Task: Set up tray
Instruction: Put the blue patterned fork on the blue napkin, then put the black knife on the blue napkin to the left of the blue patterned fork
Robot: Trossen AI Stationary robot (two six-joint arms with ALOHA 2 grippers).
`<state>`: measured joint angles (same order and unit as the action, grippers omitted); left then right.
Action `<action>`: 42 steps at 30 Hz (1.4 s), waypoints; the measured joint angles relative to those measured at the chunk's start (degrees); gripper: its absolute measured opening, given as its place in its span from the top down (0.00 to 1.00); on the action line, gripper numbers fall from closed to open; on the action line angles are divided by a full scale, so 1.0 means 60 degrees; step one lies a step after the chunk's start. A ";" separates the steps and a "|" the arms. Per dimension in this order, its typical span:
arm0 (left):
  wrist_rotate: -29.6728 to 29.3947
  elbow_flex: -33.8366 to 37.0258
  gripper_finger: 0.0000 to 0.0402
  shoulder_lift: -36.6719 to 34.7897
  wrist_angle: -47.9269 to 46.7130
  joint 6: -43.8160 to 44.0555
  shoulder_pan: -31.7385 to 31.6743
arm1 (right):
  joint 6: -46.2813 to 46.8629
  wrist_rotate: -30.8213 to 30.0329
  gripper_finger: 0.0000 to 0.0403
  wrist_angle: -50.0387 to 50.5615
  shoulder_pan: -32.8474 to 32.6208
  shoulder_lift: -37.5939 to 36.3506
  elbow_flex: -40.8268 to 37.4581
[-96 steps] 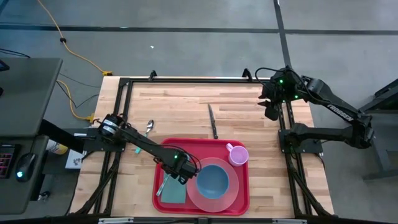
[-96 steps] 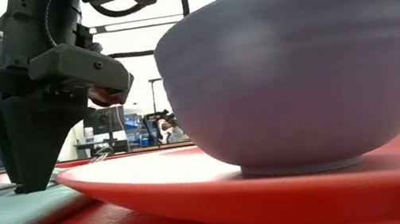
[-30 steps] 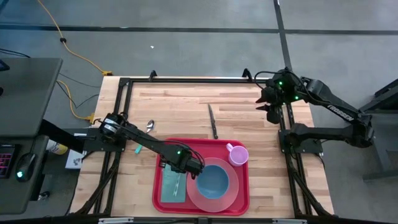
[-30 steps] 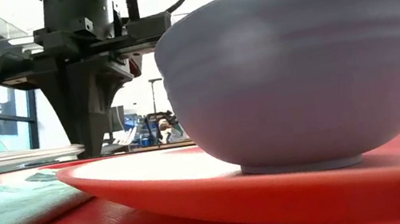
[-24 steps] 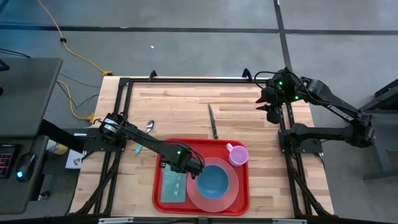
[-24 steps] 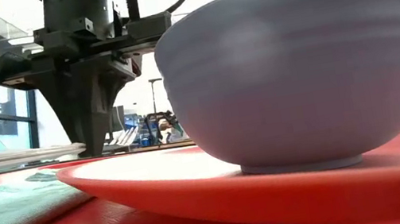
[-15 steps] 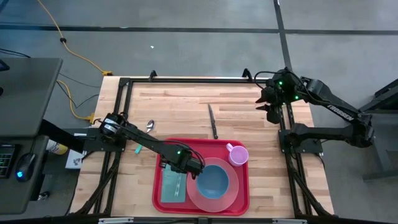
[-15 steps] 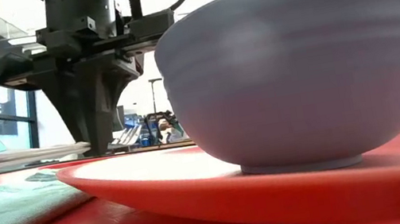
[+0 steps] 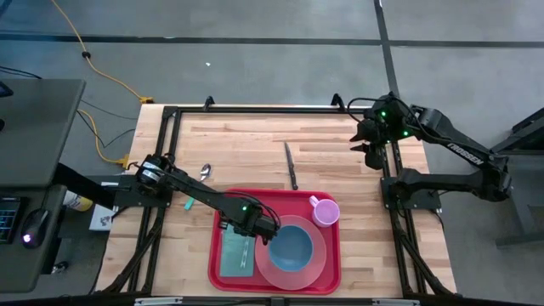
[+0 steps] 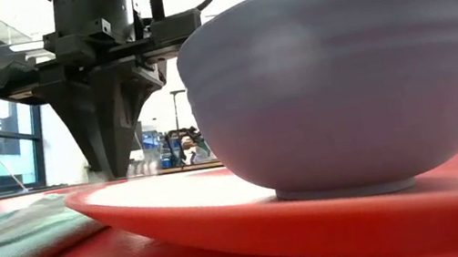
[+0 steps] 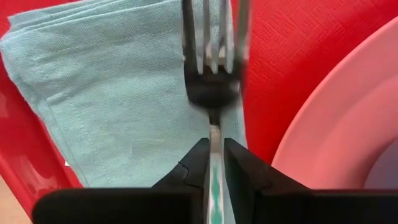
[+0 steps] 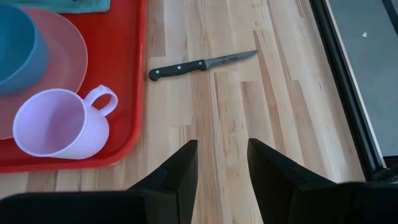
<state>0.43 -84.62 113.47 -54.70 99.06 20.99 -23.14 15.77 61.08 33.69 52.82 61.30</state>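
The red tray (image 9: 331, 197) lies at the table's near middle. On it are a folded teal napkin (image 11: 112, 87), a pink plate (image 9: 320, 265) with a blue bowl (image 9: 291, 246), and a pink mug (image 9: 325, 210). My left gripper (image 11: 213, 155) points down over the napkin, slightly open. A fork (image 11: 211, 81) shows blurred below it, tines over the napkin, handle between the fingers. My right gripper (image 12: 221, 162) hangs open over the table's far right (image 9: 371, 151), with nothing in it. My left gripper's fingers (image 11: 239, 165) stand on either side of the fork's handle (image 11: 214, 140), near its tine end, coming from above and pointing down. I cannot tell whether they touch it.
A black-handled knife (image 9: 291, 166) lies on the bare wood just beyond the tray's far rim. A spoon (image 9: 204, 172) lies to the tray's far left. In the low view the bowl (image 10: 349, 72) fills the near right.
My left gripper has closed a little and moved slightly up. The fork, held level just above the napkin a second ago, has left that height and dropped toward the napkin.
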 joint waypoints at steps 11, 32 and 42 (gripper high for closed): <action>-0.0105 0.0000 0.66 0.0000 -0.0045 0.0026 0.0000 | 0.0018 0.0012 0.71 0.0102 0.0000 0.0000 0.0000; -0.3920 -0.2909 0.62 -0.0007 -0.3420 -0.1619 -0.0586 | 0.0067 0.0193 0.71 0.0171 0.0003 0.0000 0.0000; -0.6069 -0.4775 0.63 -0.0150 -0.3186 -0.6367 -0.1399 | 0.0433 0.0836 0.71 0.0171 0.0003 0.0000 0.0000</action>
<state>-35.99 -113.27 112.57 -73.81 60.86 12.60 -20.54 20.78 62.11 33.71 52.82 61.30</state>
